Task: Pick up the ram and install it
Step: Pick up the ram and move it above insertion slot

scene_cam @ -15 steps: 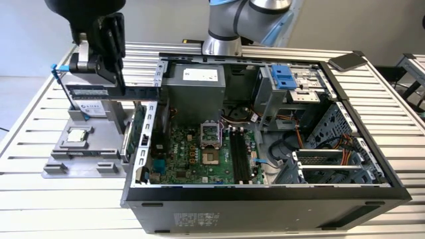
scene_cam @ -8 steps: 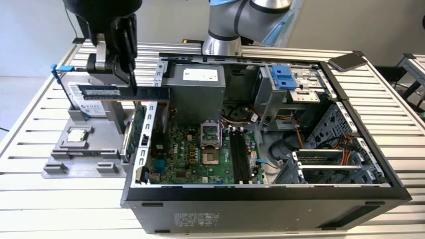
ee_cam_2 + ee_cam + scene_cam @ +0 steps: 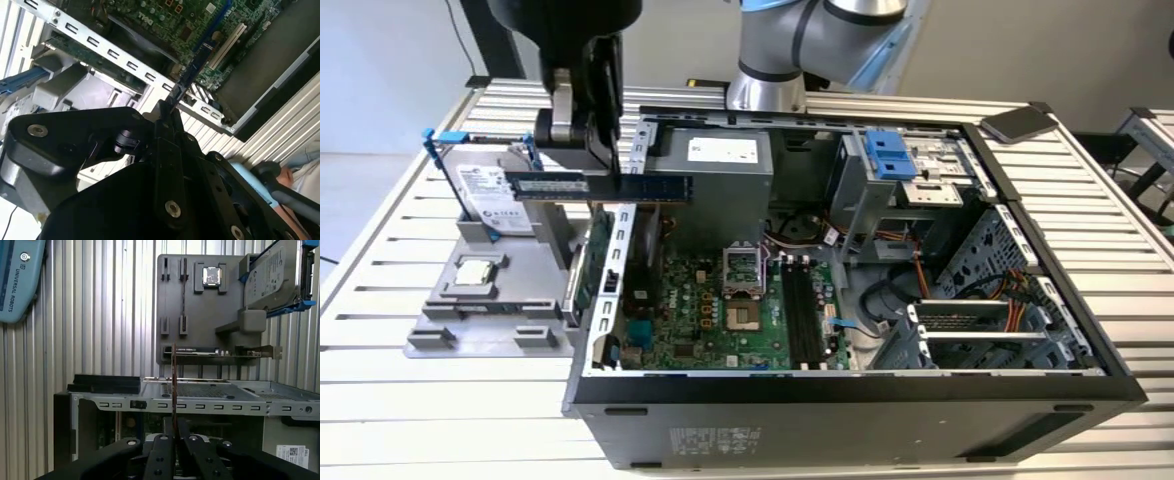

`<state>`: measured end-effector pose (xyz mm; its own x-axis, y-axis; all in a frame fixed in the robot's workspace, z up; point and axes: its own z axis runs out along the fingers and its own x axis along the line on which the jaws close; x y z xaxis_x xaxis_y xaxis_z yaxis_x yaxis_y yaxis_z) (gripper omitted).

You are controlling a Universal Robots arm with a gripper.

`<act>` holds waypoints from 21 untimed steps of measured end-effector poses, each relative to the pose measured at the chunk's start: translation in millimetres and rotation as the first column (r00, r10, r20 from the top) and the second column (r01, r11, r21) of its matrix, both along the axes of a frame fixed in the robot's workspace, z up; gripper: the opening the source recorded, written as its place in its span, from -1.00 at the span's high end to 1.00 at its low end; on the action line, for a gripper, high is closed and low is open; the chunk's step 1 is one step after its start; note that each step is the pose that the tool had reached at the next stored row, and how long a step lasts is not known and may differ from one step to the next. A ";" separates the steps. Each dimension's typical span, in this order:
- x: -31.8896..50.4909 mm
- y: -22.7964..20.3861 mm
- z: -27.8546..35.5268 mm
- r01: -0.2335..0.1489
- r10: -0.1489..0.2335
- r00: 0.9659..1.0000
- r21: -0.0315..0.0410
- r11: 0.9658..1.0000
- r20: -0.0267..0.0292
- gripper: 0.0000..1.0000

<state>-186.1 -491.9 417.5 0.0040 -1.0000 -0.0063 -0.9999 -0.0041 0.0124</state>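
My gripper point(image 3: 582, 168) is shut on the ram point(image 3: 640, 187), a thin bluish-green stick held level and lengthwise above the left wall of the open computer case point(image 3: 854, 390) in the exterior view. Both wrist views show the ram edge-on point(image 3: 192, 70) point(image 3: 173, 382), sticking out from between the black fingers point(image 3: 162, 125) point(image 3: 162, 440). The black memory slots point(image 3: 803, 312) lie on the green motherboard point(image 3: 707, 320) inside the case, lower and to the exterior view's right of the stick.
A grey parts holder point(image 3: 454, 335) beside the case carries a silver processor chip point(image 3: 478, 270), a hard drive in a blue frame point(image 3: 487, 200) and a green expansion card point(image 3: 600, 262). The arm's base point(image 3: 767, 85) stands behind the case. A dark flat device point(image 3: 1021, 123) lies at the back right.
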 end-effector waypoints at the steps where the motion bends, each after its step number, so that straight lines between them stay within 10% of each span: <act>1: 2.3 0.0 0.0 0.000 0.000 1.000 0.000 1.000 0.000 1.00; 21: 44.3 0.0 0.0 0.000 0.000 1.000 0.000 1.000 -0.003 1.00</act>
